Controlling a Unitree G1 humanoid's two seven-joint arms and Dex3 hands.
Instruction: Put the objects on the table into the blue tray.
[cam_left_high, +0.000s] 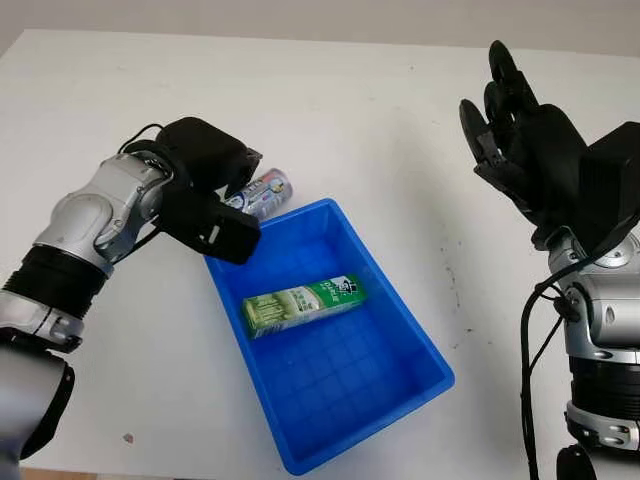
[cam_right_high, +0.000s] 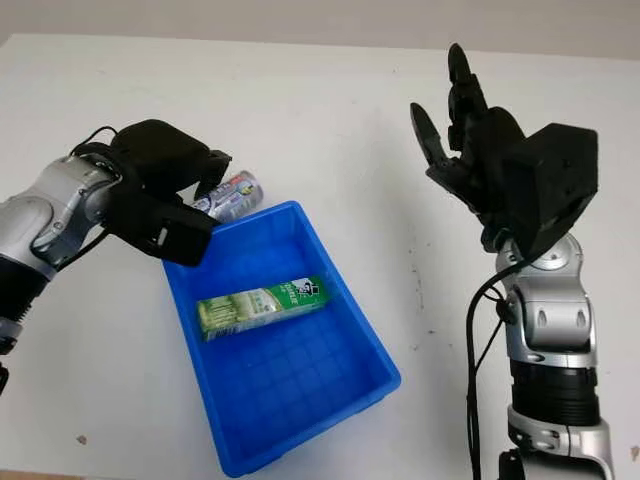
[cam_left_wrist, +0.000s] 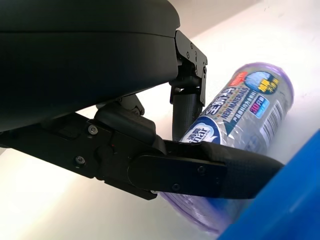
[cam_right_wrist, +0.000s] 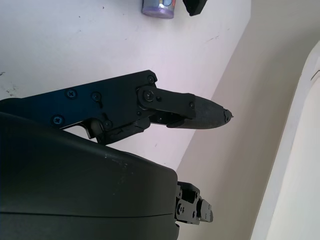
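Left robot hand (cam_left_high: 215, 195) by purple plastic bottle (cam_left_high: 262, 192) at blue tray's (cam_left_high: 400, 330) far corner; green carton (cam_left_high: 302, 303) inside. Right robot hand (cam_left_high: 520, 130) raised, wide.

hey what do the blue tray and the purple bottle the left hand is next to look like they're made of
Blue tray: likely rigid moulded plastic, judging by its glossy uniform colour and gridded floor. Purple bottle, by the left robot hand: probably translucent plastic under a shiny printed wrap; the label reflects light.
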